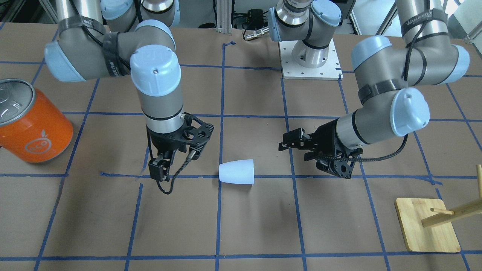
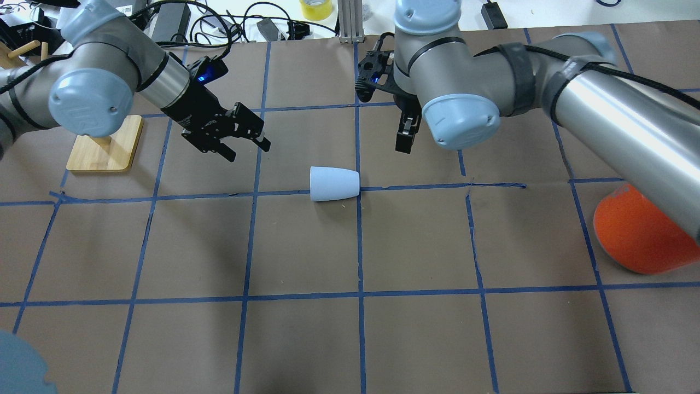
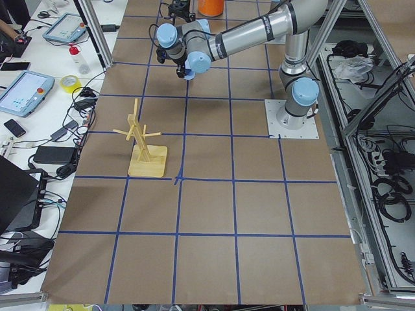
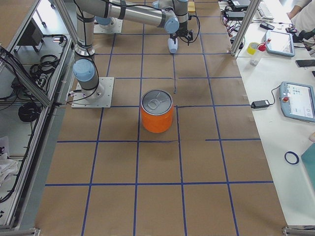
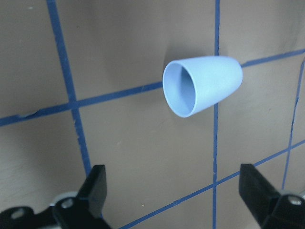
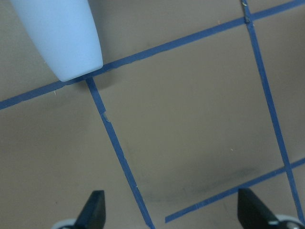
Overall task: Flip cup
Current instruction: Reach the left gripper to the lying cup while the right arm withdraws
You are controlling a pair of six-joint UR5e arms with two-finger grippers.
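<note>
The pale lavender-blue cup [image 1: 237, 171] lies on its side on the brown table, on a blue tape line between the two grippers. It also shows in the overhead view [image 2: 333, 184]. Its open mouth faces my left gripper, as the left wrist view shows [image 5: 202, 86]. My left gripper [image 2: 249, 150] is open and empty, hovering a short way from the mouth. It also shows in the front view [image 1: 292, 148]. My right gripper [image 2: 404, 139] is open and empty, pointing down beside the cup's closed end [image 6: 62, 38]. It also shows in the front view [image 1: 158, 173]. Neither gripper touches the cup.
A big orange can [image 2: 640, 235] with a silver top [image 1: 15, 99] stands on the table on my right. A wooden peg stand on a square base [image 2: 106, 143] stands on my left, farther out than the left gripper. Blue tape lines grid the table.
</note>
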